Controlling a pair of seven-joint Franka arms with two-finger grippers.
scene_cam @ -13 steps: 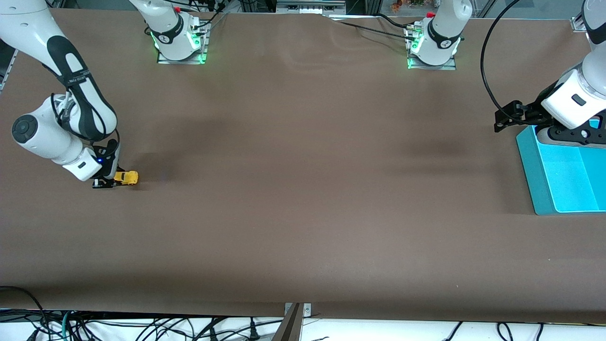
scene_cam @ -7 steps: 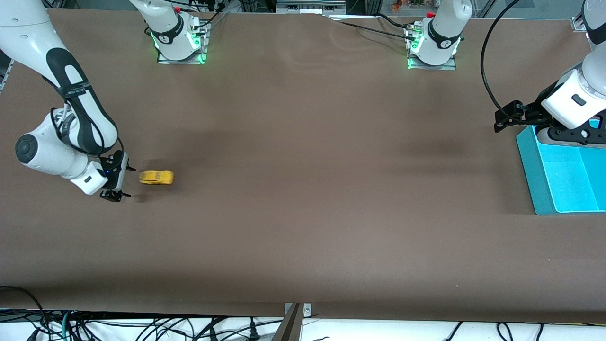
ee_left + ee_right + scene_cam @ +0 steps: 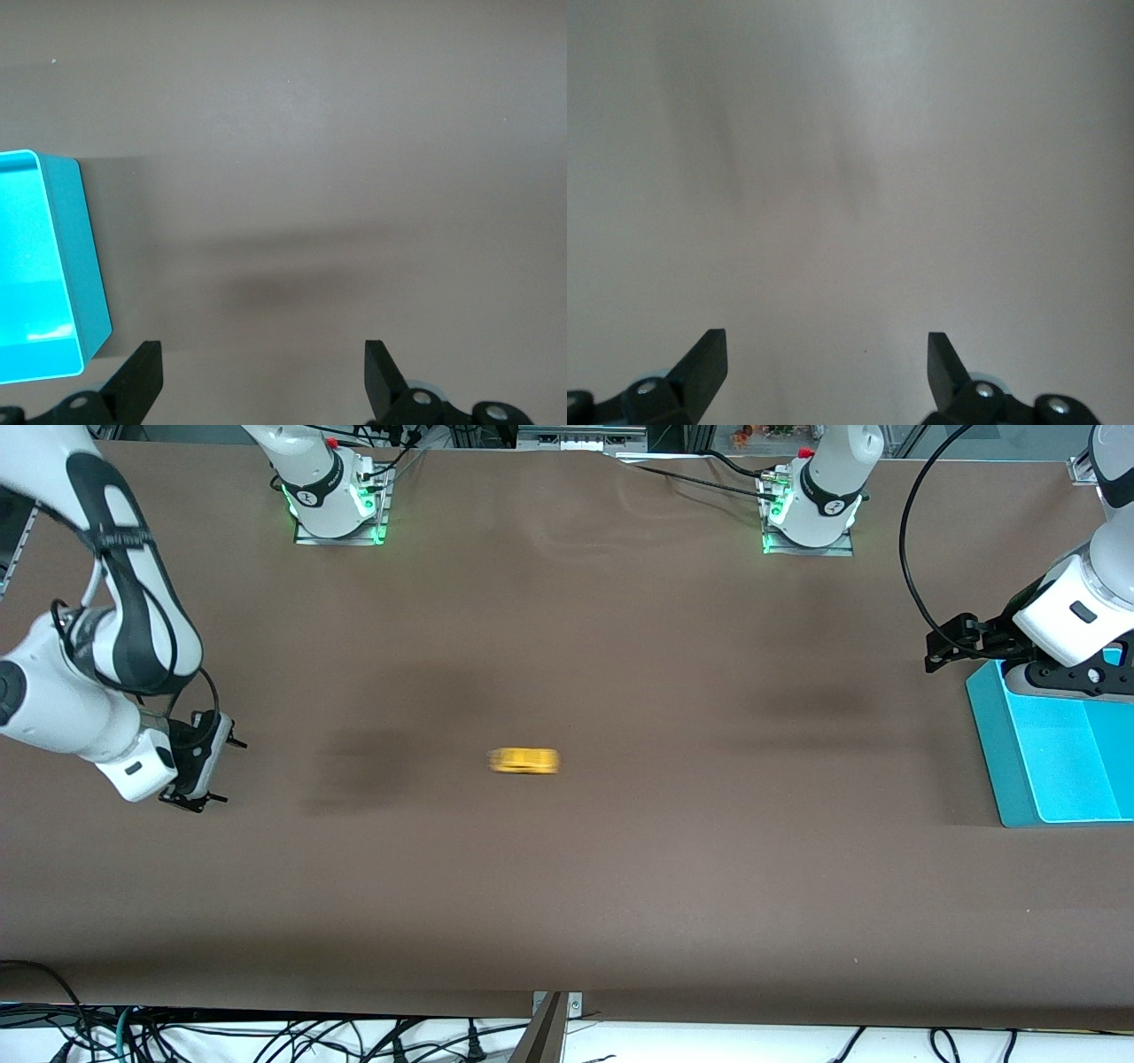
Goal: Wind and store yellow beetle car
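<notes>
The car, a small rounded yellow shape smeared by blur, sits on the bare brown table near its middle, well apart from both grippers and from the bin. The table top is a matte, cloth-like sheet with faint ripples up by the arm bases. The right gripper hangs low over the table at the right arm's end, its black fingers spread apart with nothing between them; in the right wrist view the two dark wedge-shaped fingertips frame only plain, softly shaded surface. The left gripper is over the table beside the bin at the left arm's end, where that arm waits, jaws likewise parted and empty, as the left wrist view shows. The bin is a smooth, glossy turquoise plastic tray with straight walls and rounded corners, its inside lit bright and holding nothing that can be seen.
</notes>
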